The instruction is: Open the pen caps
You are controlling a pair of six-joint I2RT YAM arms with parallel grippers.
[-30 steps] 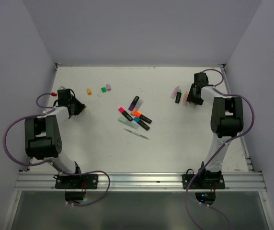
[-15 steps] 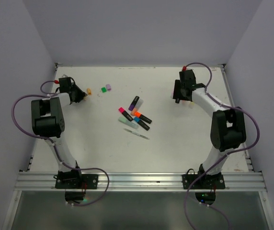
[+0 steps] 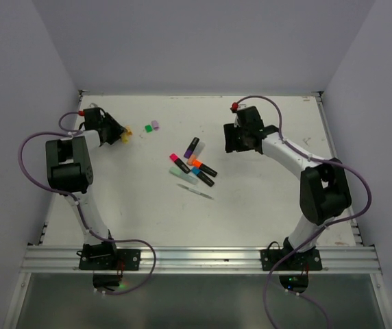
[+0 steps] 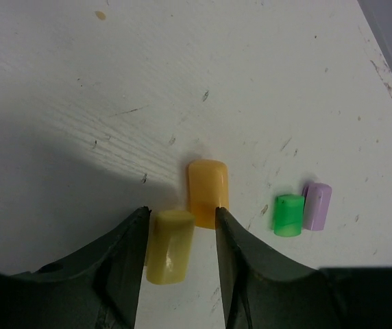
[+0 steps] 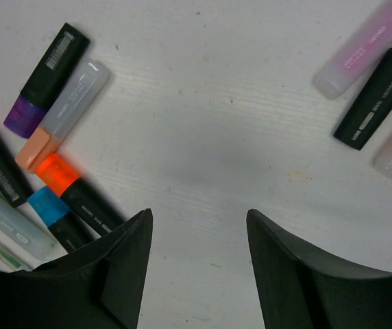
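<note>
The left arm reaches far left with the left gripper (image 4: 179, 214) low, its fingers part-open astride the lying yellow cap (image 4: 170, 250) without clamping it. The orange cap (image 4: 207, 188), green cap (image 4: 288, 214) and purple cap (image 4: 316, 205) lie just beyond. The right arm stretches to far centre, the right gripper (image 5: 197, 218) wide open and empty over the table (image 5: 216, 151), right of the pens (image 5: 49, 58).

Top external: high behind both arm bases, looking down on the whole table (image 3: 251, 205).
Left wrist: close over loose pen caps (image 4: 288, 214), far left.
Right wrist: close over highlighters (image 5: 86, 203), centre.
Both patches show overhead.

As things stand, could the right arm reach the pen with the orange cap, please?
Probably yes: the right gripper is open, and only bare table lies between it and the pen, though other pens crowd it.
</note>
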